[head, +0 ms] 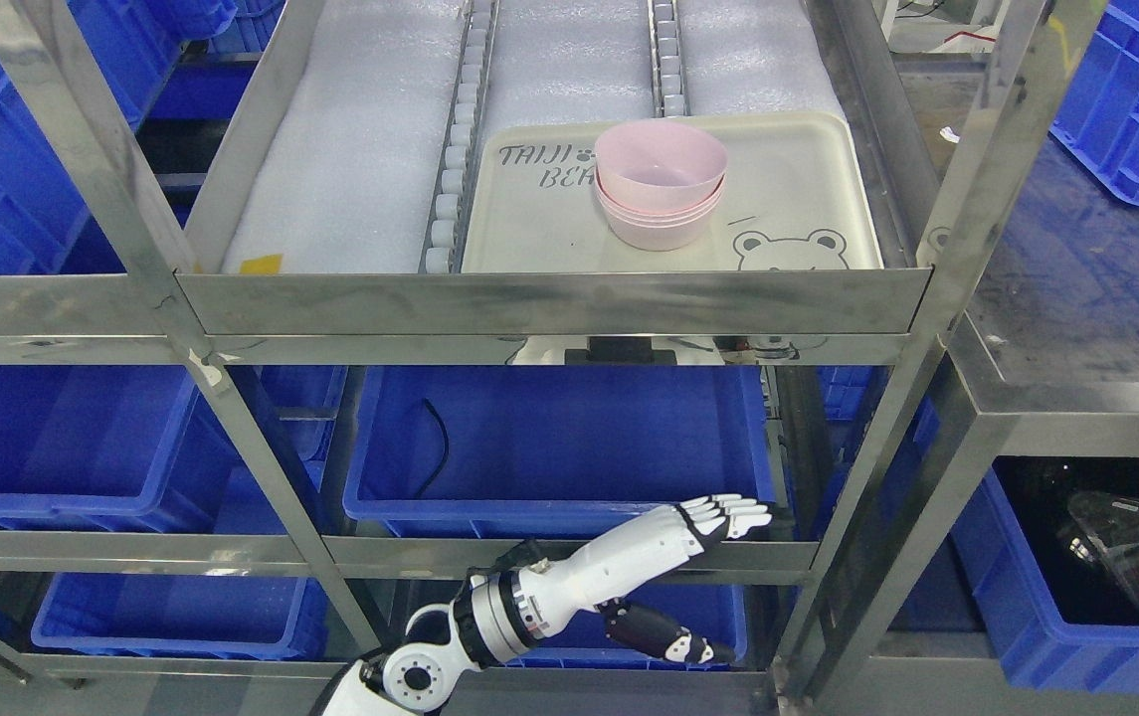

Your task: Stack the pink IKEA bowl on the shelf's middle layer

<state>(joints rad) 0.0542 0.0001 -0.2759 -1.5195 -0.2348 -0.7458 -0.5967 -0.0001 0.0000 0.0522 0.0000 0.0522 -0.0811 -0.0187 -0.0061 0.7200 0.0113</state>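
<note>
Head view looks down on a steel shelf (pixel 549 303) whose middle layer carries a cream tray (pixel 798 189) printed with a bear. On that tray, toward 12 o'clock of the picture, sit the pink bowls (pixel 661 184), nested one in another; three rims can be counted, the uppermost bowl tilted slightly. White foam sheet (pixel 360 149) lines the layer to the tray's left, at 10 o'clock, and two roller strips (pixel 460 129) run back along it.

Between the camera and the bowls stands the layer's raised front lip, with upright posts at 9 and 3 o'clock.

Below, at 6 o'clock, the left robot hand (pixel 728 517) reaches in front of a blue crate (pixel 559 438); its fingers are stretched out flat and hold nothing. It is well apart from the bowls, underneath their layer. A black cable (pixel 438 447) lies inside that crate. Several more blue crates fill the lower levels and both sides, too many partly hidden to count surely.
</note>
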